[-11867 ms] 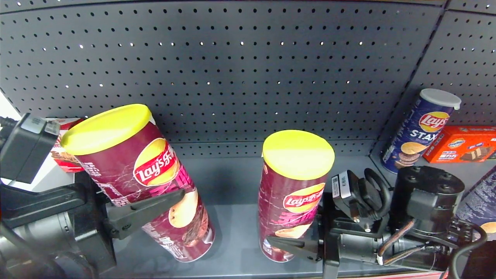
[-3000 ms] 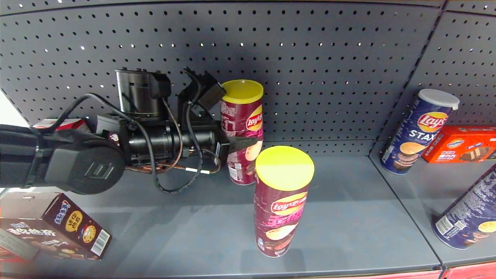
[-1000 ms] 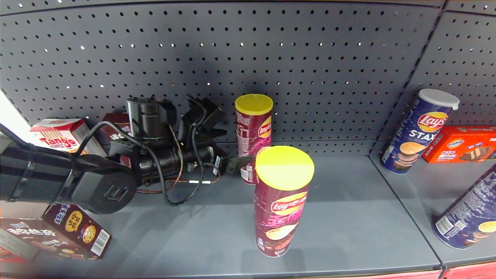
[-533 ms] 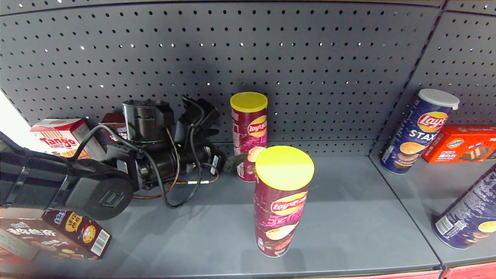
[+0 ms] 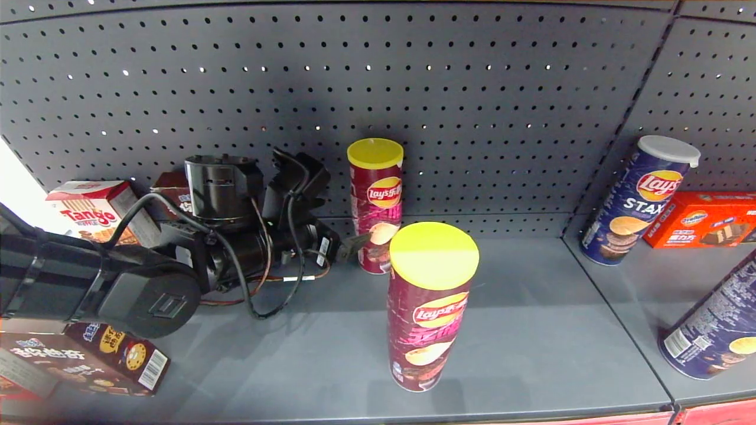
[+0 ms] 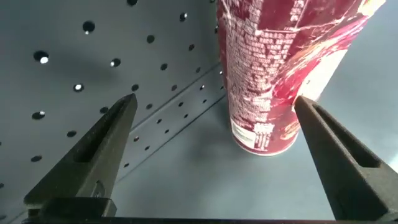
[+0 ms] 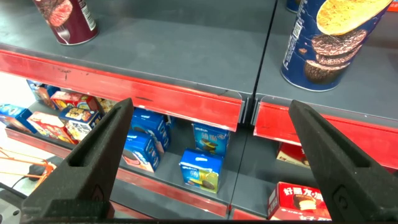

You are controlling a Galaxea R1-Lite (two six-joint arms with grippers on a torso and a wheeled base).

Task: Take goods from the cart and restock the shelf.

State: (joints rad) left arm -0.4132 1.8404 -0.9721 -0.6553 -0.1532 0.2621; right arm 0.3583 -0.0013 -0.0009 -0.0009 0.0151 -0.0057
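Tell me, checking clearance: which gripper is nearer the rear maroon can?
Left. The left gripper sits open beside the rear maroon can; the right gripper hangs in front of the shelf.

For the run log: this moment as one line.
left gripper open at rear can | rear can upright by pegboard | front can upright | right gripper open

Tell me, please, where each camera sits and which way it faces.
Head view: on the robot's head, facing forward and down onto the grey shelf; the left arm and open left hand show left of the rear maroon chip can.
Left wrist view: on the left wrist, facing the pegboard back wall past that hand's fingers.
Right wrist view: on the right wrist, facing the shelf's red front edge between the open fingers of the right hand.
Shared: head and left wrist views both show that can.
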